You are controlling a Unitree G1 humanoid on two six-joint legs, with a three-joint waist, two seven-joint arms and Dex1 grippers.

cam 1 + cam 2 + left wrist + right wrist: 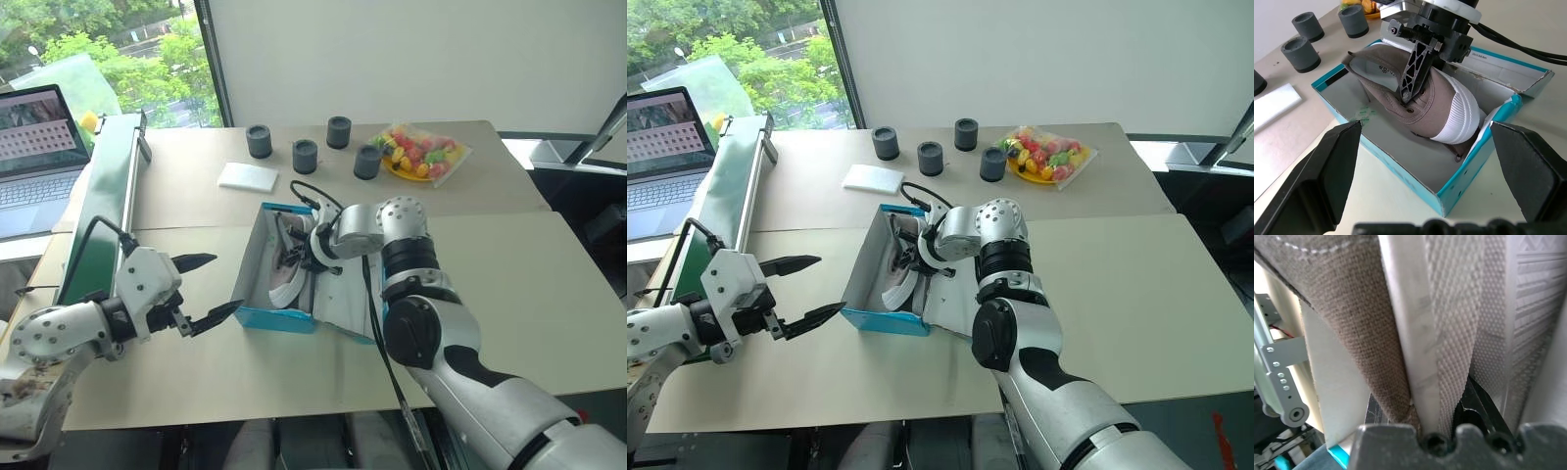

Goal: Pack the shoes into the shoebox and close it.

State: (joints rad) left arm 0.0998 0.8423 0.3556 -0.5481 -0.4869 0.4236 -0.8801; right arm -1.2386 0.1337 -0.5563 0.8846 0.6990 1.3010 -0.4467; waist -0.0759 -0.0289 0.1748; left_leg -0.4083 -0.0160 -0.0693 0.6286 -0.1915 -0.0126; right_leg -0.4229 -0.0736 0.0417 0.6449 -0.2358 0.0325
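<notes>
The right pincer (1409, 81) is clenched on the upper of a grey-and-white shoe (1425, 105), which hangs tilted below it inside the open turquoise shoebox (279, 318) on the worktop (519, 294), while the left pincer (204, 289) stands released just beside the box's near end.

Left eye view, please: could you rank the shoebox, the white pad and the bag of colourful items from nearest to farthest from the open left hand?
From the left hand:
1. The shoebox, just to its right on the near table.
2. The white pad, farther back, behind the box.
3. The bag of colourful items, at the far right.
</notes>
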